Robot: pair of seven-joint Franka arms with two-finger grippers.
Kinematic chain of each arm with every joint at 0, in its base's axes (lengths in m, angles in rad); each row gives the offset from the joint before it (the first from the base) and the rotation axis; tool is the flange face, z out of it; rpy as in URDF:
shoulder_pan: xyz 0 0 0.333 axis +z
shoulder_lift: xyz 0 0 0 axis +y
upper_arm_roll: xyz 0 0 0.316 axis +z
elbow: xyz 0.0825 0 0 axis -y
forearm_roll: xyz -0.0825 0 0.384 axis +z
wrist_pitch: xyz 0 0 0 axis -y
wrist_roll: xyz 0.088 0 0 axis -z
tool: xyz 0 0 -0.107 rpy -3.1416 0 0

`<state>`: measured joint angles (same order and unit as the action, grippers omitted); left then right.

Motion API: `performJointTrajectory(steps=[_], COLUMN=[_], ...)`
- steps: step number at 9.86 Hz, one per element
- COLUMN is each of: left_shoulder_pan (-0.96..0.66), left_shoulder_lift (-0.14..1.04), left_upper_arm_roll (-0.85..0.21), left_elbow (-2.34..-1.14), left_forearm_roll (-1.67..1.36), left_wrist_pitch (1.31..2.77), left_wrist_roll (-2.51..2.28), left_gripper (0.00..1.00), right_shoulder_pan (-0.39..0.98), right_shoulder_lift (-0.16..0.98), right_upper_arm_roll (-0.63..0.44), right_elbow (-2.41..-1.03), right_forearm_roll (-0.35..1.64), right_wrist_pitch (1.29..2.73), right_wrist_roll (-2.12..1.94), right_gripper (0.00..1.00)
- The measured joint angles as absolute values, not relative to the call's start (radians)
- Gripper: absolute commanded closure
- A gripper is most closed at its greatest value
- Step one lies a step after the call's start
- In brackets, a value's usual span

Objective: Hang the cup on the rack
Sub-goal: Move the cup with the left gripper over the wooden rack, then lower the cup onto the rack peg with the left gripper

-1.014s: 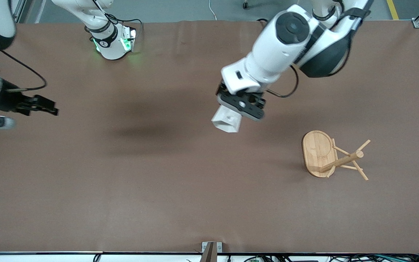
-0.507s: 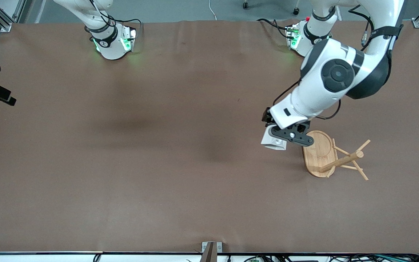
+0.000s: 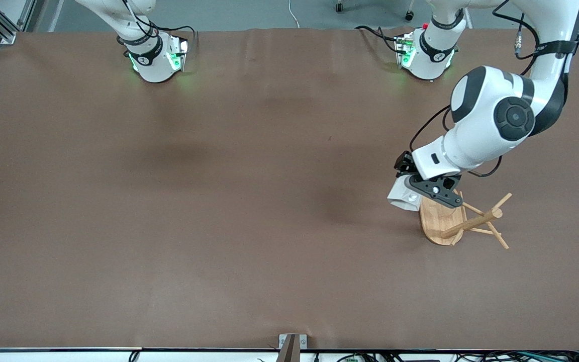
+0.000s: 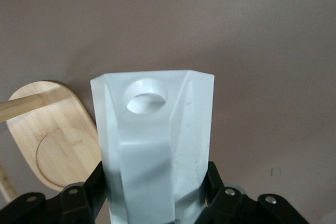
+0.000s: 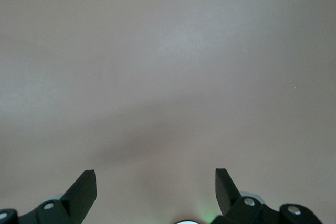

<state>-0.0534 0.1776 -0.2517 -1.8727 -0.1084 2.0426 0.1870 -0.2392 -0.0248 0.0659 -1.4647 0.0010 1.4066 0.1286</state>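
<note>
Cup is clamped in the left gripper, airborne at ten o'clock off the rack near its base edge, so pickup is done and hanging remains, while the right gripper waits with fingers spread over bare table.

Left pincer hides rack base edge; cup bottom cropped

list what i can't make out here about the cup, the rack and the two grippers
- Cup: opening unseen; front view shows only a corner under the left gripper, left wrist view only its handle side.
- Rack: base partly covered by the left gripper in front view.
- Right gripper: in front view, only a dark tip shows at the edge.
</note>
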Motion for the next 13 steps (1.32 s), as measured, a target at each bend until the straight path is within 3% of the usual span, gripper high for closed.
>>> performJointTrajectory(steps=[3, 7, 13], left_shoulder_pan=[-0.045, -0.033, -0.035], left_shoulder_lift=[0.14, 0.136, 0.183], left_upper_arm_roll=[-0.205, -0.132, -0.12], left_elbow=[-1.909, -1.924, -1.914], left_forearm_roll=[-0.109, -0.178, -0.19], left_wrist_pitch=[2.04, 2.041, 2.102], left_wrist_roll=[0.259, 0.281, 0.285], left_gripper=[1.0, 1.0, 1.0], right_shoulder_pan=[-0.235, -0.119, -0.1], right_shoulder_lift=[-0.023, -0.019, -0.018], right_upper_arm_roll=[0.064, -0.074, -0.076], right_elbow=[-1.465, -1.465, -1.447], right_forearm_roll=[-0.003, -0.006, -0.006], right_wrist_pitch=[1.404, 1.436, 1.453], right_wrist_roll=[0.129, 0.048, 0.021], right_gripper=[0.0, 0.0, 0.0])
